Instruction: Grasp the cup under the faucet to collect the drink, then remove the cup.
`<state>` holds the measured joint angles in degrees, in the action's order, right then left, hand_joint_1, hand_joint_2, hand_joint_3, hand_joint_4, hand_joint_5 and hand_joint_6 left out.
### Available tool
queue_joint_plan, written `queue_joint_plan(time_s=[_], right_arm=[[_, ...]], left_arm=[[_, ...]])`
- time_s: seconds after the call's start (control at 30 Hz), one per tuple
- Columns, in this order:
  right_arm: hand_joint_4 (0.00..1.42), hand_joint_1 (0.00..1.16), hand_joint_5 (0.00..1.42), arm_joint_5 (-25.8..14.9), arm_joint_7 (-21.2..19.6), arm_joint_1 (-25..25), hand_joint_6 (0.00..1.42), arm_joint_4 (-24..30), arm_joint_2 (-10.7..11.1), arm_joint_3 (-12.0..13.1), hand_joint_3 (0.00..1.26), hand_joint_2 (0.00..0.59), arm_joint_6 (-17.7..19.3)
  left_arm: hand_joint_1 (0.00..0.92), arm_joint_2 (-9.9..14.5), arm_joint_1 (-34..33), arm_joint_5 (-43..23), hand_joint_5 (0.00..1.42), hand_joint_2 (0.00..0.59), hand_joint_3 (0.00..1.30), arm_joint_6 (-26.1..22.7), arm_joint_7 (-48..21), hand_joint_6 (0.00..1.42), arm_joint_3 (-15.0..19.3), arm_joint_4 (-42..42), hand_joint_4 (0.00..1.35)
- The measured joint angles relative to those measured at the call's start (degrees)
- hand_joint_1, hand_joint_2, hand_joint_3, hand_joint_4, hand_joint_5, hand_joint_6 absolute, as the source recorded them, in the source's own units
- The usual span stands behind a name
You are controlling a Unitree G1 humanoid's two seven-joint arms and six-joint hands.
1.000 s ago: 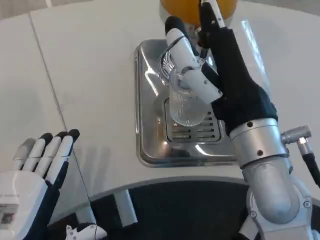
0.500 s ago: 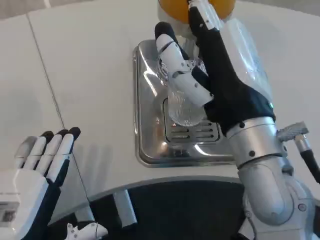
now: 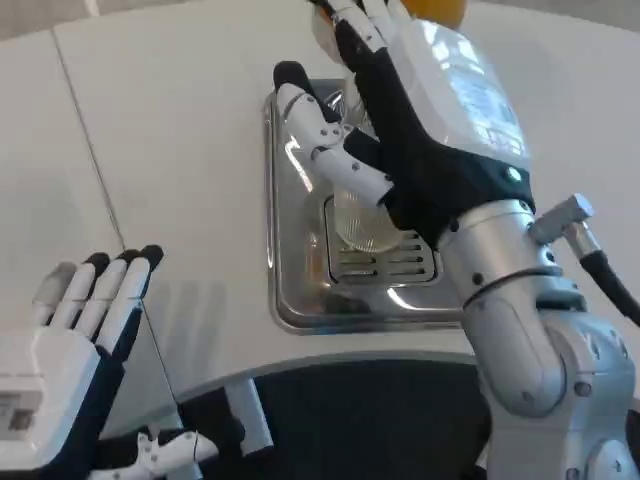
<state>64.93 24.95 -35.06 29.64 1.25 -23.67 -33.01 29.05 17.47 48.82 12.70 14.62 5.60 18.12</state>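
Cup (image 3: 362, 222) half behind right hand (image 3: 420, 130)

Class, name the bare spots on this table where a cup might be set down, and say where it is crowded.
Free: the white table between the steel drip tray and the left hand, and the stretch behind that hand. Crowded: the tray itself, where the right hand is above the ribbed cup below the orange dispenser.

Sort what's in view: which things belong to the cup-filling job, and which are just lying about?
Belongs to the job:
- clear ribbed cup
- steel drip tray
- orange drink tank
- right hand, above the cup

Just there:
- left hand, fingers straight, holding nothing
- white table
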Motion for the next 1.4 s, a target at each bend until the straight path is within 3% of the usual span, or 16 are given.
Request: queue_joint_plan(time_s=[0.13, 0.3, 0.93, 1.4], right_arm=[[0.0, 0.0, 0.0, 3.74, 4.8, -1.36, 0.0, 0.04, 0.42, -0.42, 0.11, 0.492, 0.04], [0.0, 0.0, 0.0, 5.78, 6.43, -1.38, 0.0, 0.46, -0.56, -0.08, 0.11, 0.495, 0.29], [0.0, 0.0, 0.0, 7.51, 8.46, 0.35, 0.0, 2.9, -1.57, 1.41, 0.12, 0.506, 2.06], [0.0, 0.0, 0.0, 7.85, 9.14, 2.47, 0.0, 5.23, -2.86, 2.99, 0.12, 0.505, 3.08]], left_arm=[[0.0, -0.01, -2.72, 0.0, 0.0, 0.052, 0.0, -0.13, -0.05, 0.0, -0.34, -0.93, 0.0], [0.0, -0.36, -5.2, 0.01, 0.0, 0.05, 0.0, -1.08, -0.31, 0.0, -1.77, -1.97, 0.0], [0.0, -2.24, -16.03, 0.94, 0.0, 0.051, 0.0, -4.59, -0.45, 0.0, -8.08, -7.68, 0.0], [0.0, -3.19, -18.45, 1.33, 0.0, 0.051, 0.0, -5.79, -0.46, 0.0, -11.28, -8.46, 0.0]])
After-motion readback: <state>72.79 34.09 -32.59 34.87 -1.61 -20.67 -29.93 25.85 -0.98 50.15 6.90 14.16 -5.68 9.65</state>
